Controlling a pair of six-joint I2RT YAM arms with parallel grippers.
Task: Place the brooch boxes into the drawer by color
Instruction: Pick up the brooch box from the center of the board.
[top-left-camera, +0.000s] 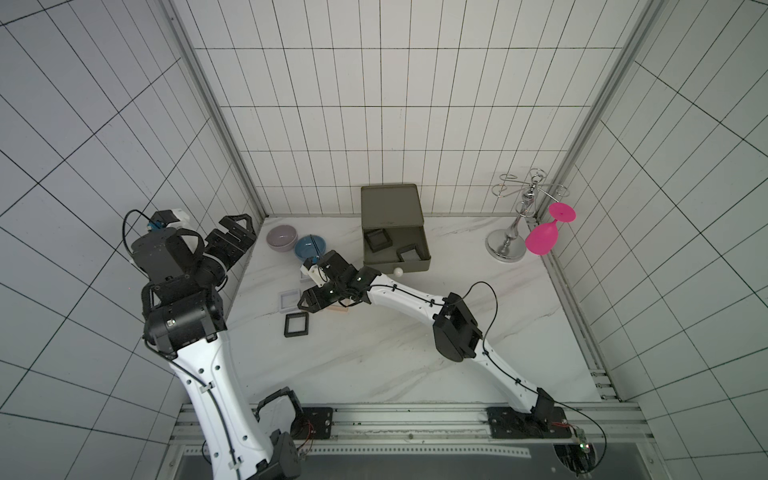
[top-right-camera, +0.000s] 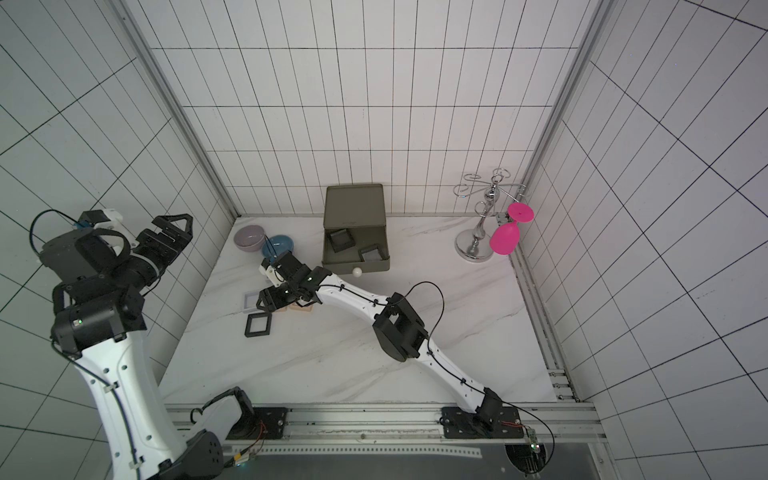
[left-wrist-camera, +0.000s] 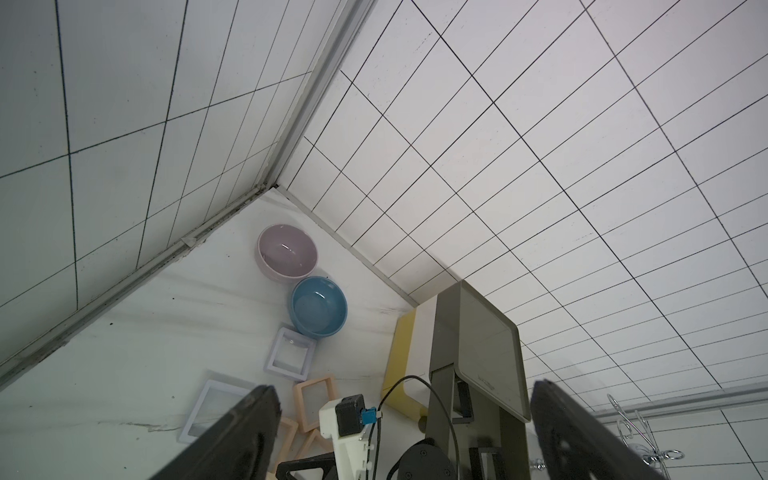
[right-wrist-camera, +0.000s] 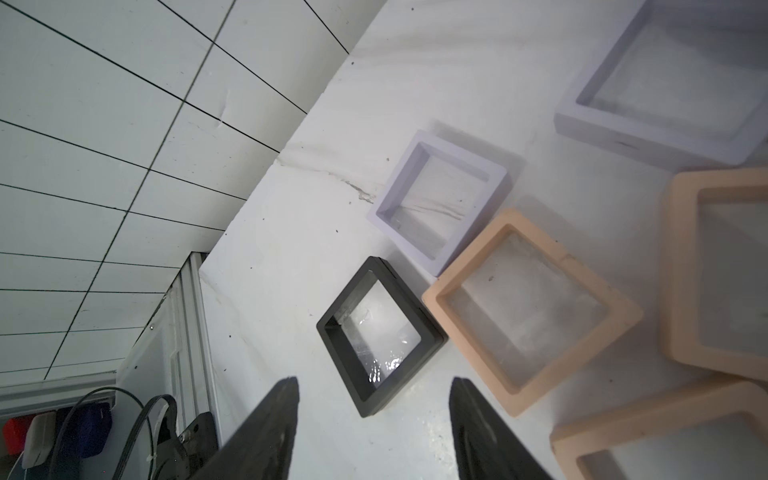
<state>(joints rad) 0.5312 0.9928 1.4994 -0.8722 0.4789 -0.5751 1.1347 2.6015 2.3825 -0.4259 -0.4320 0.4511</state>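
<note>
No readable text, apparently.

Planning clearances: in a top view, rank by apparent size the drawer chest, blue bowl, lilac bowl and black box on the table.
1. drawer chest
2. lilac bowl and blue bowl: look alike
3. black box

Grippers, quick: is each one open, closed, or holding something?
Left gripper: open, holding nothing.
Right gripper: open, empty, near the black square-framed brooch box with clear window.
</note>
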